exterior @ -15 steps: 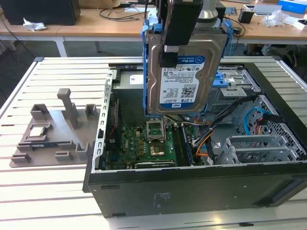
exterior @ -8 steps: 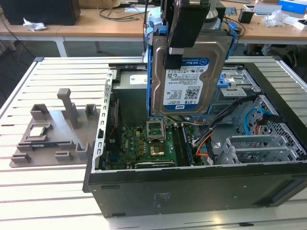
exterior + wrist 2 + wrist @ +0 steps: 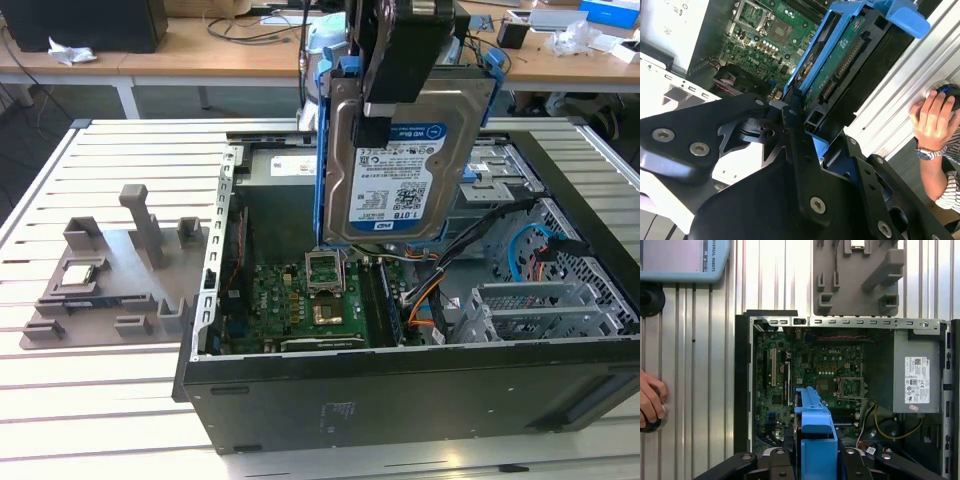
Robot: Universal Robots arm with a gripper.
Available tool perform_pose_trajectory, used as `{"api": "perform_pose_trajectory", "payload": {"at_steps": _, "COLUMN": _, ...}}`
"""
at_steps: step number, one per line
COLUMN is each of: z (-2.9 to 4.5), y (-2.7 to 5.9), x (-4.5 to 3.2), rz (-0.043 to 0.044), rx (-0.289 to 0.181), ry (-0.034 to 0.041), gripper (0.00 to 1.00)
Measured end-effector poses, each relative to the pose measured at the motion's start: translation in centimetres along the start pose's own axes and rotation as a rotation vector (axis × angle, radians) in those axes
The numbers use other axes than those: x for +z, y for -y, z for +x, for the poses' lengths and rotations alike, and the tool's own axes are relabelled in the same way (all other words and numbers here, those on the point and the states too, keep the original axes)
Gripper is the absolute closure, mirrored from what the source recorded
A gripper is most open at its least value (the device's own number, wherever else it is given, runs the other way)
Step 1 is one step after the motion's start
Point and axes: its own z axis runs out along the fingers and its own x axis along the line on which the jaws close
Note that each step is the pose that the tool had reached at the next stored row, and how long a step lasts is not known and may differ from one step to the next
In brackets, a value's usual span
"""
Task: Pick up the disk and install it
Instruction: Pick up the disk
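At the exterior view's left, we are looking at a grey fixture [image 3: 110,275] lying on the slatted counter [image 3: 100,420], close to the work. Just beside it the open computer case [image 3: 400,400] is lying on its side, with its motherboard [image 3: 285,300] facing up. Above that board the arm is reaching straight down from overhead. Its tool [image 3: 378,120] is gripping the disk [image 3: 410,190], with the fingers closed across the two flat faces. The disk is hanging upright on edge over the case interior, its label facing the exterior camera and its blue bracket [image 3: 322,150] framing its sides. In the second wrist view, a person's hand [image 3: 932,117] is gripping a round knob on the counter, apart from the case.
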Motion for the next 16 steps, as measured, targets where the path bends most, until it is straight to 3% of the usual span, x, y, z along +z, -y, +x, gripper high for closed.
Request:
{"api": "perform_pose_trajectory", "payload": {"at_steps": 5, "z": 0.48, "y": 0.5, "x": 0.08, "rz": -0.0001, "rx": 0.0, "ry": 0.0, "gripper": 0.64}}
{"api": "perform_pose_trajectory", "payload": {"at_steps": 8, "z": 0.51, "y": 1.88, "x": 0.12, "rz": -0.0005, "rx": 0.0, "ry": -0.0002, "gripper": 0.64}}
{"api": "perform_pose_trajectory", "payload": {"at_steps": 12, "z": 0.52, "y": 2.91, "x": 0.17, "rz": -0.0008, "rx": 0.0, "ry": -0.0002, "gripper": 0.64}}
{"api": "perform_pose_trajectory", "payload": {"at_steps": 16, "z": 0.53, "y": 3.38, "x": 0.2, "rz": -0.0009, "rx": 0.0, "ry": -0.0002, "gripper": 0.64}}
